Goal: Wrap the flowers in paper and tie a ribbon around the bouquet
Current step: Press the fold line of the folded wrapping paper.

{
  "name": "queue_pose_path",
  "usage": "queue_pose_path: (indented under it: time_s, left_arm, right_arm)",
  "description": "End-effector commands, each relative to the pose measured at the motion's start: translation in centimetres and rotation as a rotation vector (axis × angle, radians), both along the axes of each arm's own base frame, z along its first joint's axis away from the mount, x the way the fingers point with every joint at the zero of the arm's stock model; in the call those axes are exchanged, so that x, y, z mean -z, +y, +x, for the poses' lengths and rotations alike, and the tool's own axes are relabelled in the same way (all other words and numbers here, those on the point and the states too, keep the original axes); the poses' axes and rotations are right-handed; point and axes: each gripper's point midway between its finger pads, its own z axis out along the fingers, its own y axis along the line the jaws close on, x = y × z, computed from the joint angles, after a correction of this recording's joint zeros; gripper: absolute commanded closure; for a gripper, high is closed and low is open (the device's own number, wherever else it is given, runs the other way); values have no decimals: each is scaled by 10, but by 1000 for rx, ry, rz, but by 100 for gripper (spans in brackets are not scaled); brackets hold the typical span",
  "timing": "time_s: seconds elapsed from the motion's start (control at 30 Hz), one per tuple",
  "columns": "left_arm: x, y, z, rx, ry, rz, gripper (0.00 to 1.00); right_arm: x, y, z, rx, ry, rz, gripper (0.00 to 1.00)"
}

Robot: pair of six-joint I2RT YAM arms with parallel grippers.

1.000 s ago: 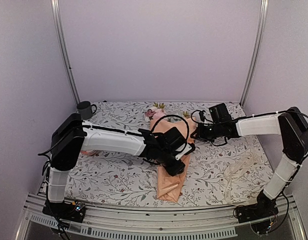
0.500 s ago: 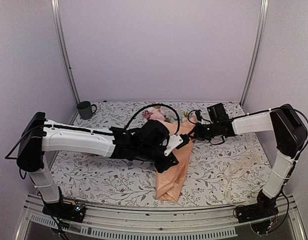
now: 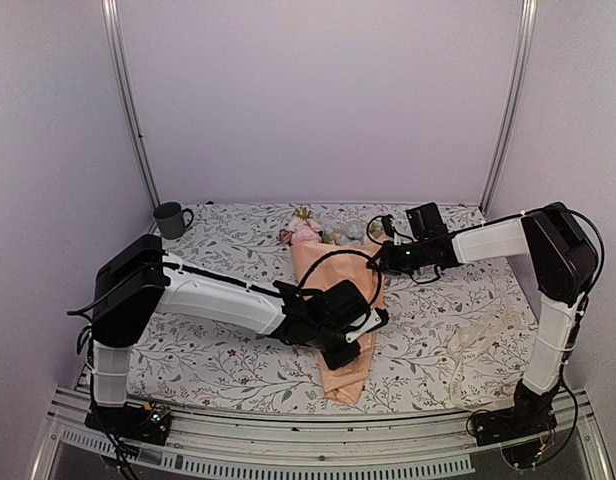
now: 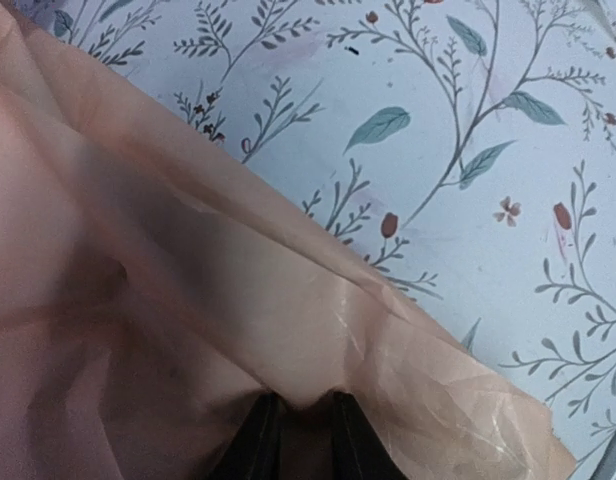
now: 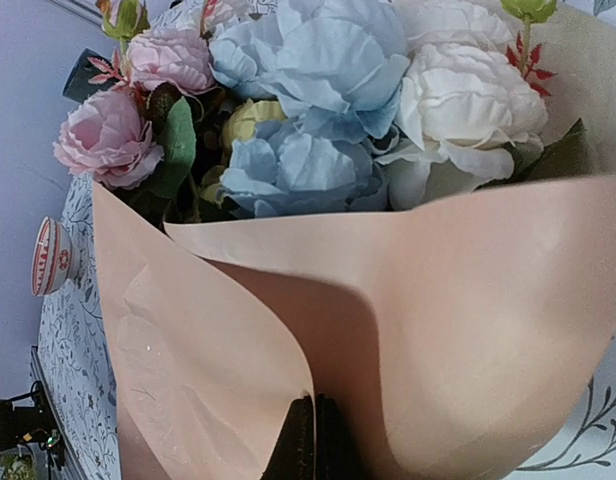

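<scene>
The bouquet point(image 3: 323, 270) lies mid-table on the leaf-print tablecloth point(image 4: 468, 150), with pink, pale blue and white flowers point(image 5: 318, 110) sitting in the peach paper point(image 5: 468, 300) cone. The left gripper point(image 4: 303, 445) is part open at the paper near its narrow end. The right gripper point(image 5: 314, 445), clenched, nips the overlapping edge below the blooms. The ribbon point(image 3: 466, 350) lies loose to the right. A dark mug point(image 3: 171, 218) stands in the far-left corner.

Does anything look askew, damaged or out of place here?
Nothing spilled or broken. The paper around the flowers is creased and wrinkled toward its narrow near end. The ribbon lies in a loose tangle on the table, front right, apart from the paper, not yet tied.
</scene>
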Motion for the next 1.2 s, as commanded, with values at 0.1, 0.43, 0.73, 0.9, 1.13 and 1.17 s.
queue_pose_path:
  time_s: [0.1, 0.43, 0.73, 0.9, 1.13, 1.17]
  left_arm:
    - [20, -3, -27, 96, 32, 77, 73]
    - [42, 6, -36, 119, 82, 139, 69]
    - [45, 4, -38, 142, 100, 149, 63]
    - [49, 4, -41, 160, 119, 153, 59]
    - [55, 2, -42, 190, 138, 174, 55]
    - [55, 2, -43, 191, 139, 174, 55]
  right_arm:
    - [-10, -4, 18, 52, -56, 12, 100]
    - [-56, -23, 4, 132, -142, 49, 100]
    - [-22, -46, 0, 228, -59, 25, 100]
    - [13, -60, 3, 282, 28, -5, 97]
    - [5, -67, -9, 256, 46, -56, 60]
    - [-4, -69, -13, 252, 30, -56, 53]
